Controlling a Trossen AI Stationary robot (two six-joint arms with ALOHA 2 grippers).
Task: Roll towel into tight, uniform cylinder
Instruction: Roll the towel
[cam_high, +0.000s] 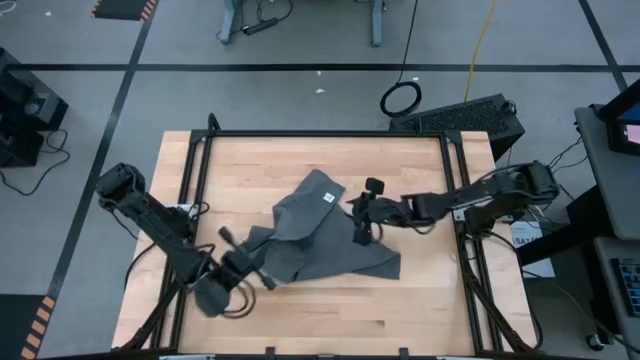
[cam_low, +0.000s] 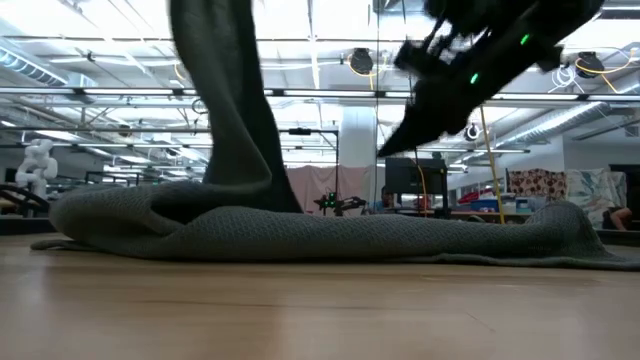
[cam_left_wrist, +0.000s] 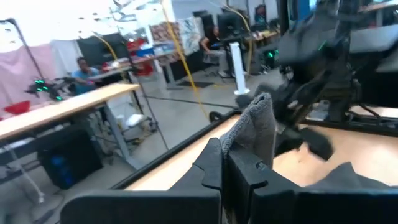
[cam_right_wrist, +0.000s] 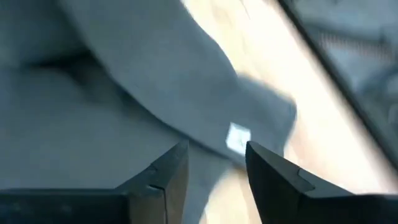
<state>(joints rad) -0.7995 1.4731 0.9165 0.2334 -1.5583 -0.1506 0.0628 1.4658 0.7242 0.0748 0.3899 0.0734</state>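
Note:
The dark grey towel (cam_high: 320, 235) lies crumpled in the middle of the wooden table, its white tag (cam_high: 327, 197) near the far corner. My left gripper (cam_high: 258, 268) is at the towel's near-left part, shut on cloth. In the low view a column of towel (cam_low: 230, 100) rises from the table and leaves the picture at the top. My right gripper (cam_high: 358, 215) hovers open over the towel's right half. In the right wrist view its fingertips (cam_right_wrist: 217, 168) stand apart above the cloth, with the tag (cam_right_wrist: 237, 138) just beyond them. My left gripper pinches a bunched part of the towel between its two shut fingers (cam_left_wrist: 214, 171). A tuft of cloth (cam_left_wrist: 256, 127) sticks out past the fingertips. The fingers lie about level. The gripped part is lifted off the table, and the rest of the towel (cam_low: 350, 235) lies on the wood.
Black metal rails (cam_high: 195, 200) frame the table on the left, far and right sides. Bare wood (cam_high: 330, 320) shows along the near edge. Beyond the table are desks and a seated person (cam_left_wrist: 81, 68).

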